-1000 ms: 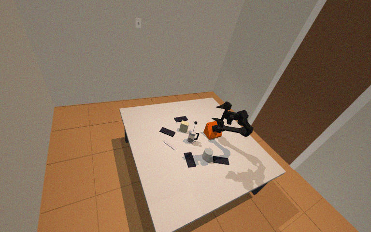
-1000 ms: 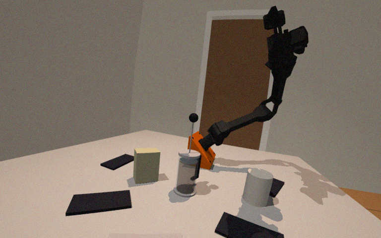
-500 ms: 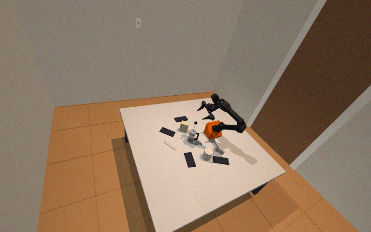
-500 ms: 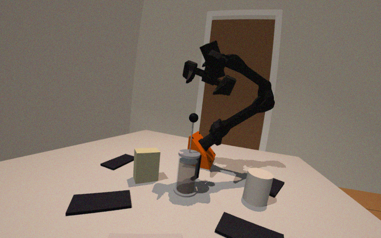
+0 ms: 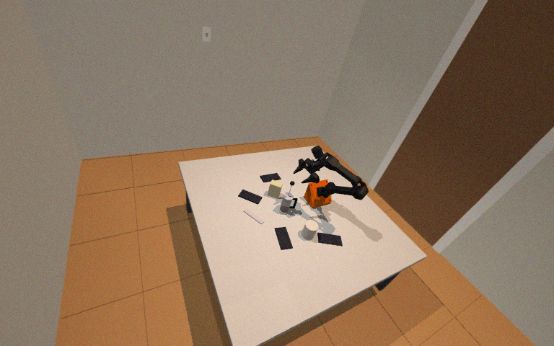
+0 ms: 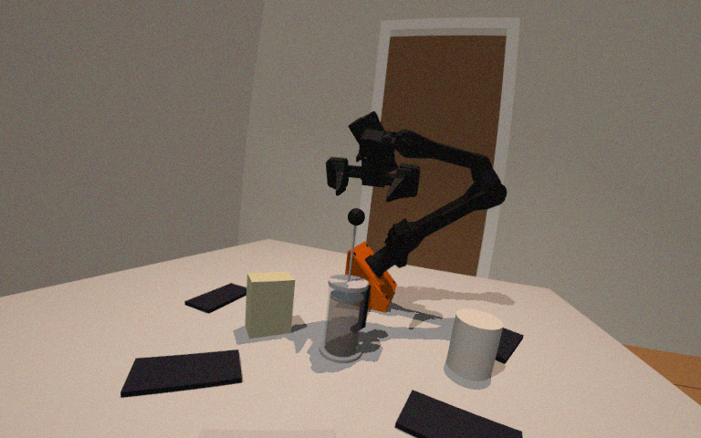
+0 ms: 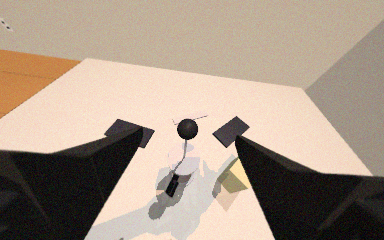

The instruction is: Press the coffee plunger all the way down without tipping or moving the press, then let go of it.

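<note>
The coffee press point(image 5: 286, 205) point(image 6: 342, 322) stands upright on the table, a clear cylinder with a pale lid and a dark handle point(image 5: 293, 202) point(image 7: 172, 185). Its thin rod point(image 6: 351, 253) rises high above the lid and ends in a black ball knob point(image 5: 291, 183) point(image 6: 356, 216) point(image 7: 187, 129). My gripper point(image 5: 299, 176) point(image 6: 363, 197) point(image 7: 190, 135) is open and empty, above the knob's height in the exterior view and not touching it. In the wrist view the knob appears between the two fingertips, beyond them.
A yellow-green box point(image 5: 275, 189) point(image 6: 269, 307) point(image 7: 236, 182) stands near the press. A white cylinder point(image 5: 309, 230) point(image 6: 473, 346) stands on its other side. Several dark flat slabs point(image 5: 249, 196) point(image 6: 183, 372) and a thin pale strip point(image 5: 254, 217) lie around them. The orange arm base point(image 5: 312, 196) is behind the press.
</note>
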`<state>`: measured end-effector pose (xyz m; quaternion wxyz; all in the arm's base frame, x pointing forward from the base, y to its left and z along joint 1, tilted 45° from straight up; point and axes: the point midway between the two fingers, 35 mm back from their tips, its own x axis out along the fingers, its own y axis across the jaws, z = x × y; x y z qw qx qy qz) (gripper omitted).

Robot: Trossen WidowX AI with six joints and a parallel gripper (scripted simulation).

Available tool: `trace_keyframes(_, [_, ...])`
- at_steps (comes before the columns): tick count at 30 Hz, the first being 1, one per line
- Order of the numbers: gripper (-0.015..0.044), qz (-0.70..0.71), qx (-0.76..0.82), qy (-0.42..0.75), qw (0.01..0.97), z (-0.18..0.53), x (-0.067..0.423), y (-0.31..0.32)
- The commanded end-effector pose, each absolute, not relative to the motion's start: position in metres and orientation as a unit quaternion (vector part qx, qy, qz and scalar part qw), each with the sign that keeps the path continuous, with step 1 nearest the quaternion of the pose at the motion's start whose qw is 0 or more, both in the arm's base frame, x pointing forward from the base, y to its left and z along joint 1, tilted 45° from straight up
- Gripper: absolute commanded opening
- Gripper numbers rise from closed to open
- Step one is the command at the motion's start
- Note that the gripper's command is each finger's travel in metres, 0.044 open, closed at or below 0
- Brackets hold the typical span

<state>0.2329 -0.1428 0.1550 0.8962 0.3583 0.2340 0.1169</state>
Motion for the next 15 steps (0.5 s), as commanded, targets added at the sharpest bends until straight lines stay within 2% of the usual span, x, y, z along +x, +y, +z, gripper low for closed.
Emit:
trace_keyframes(1, [0.0440,0.119,0.360,0.232,0.896,0.147,0.233,-0.132])
trace_keyframes(15, [0.0440,0.118,0.358,0.236,0.895,0.139,0.247,-0.127])
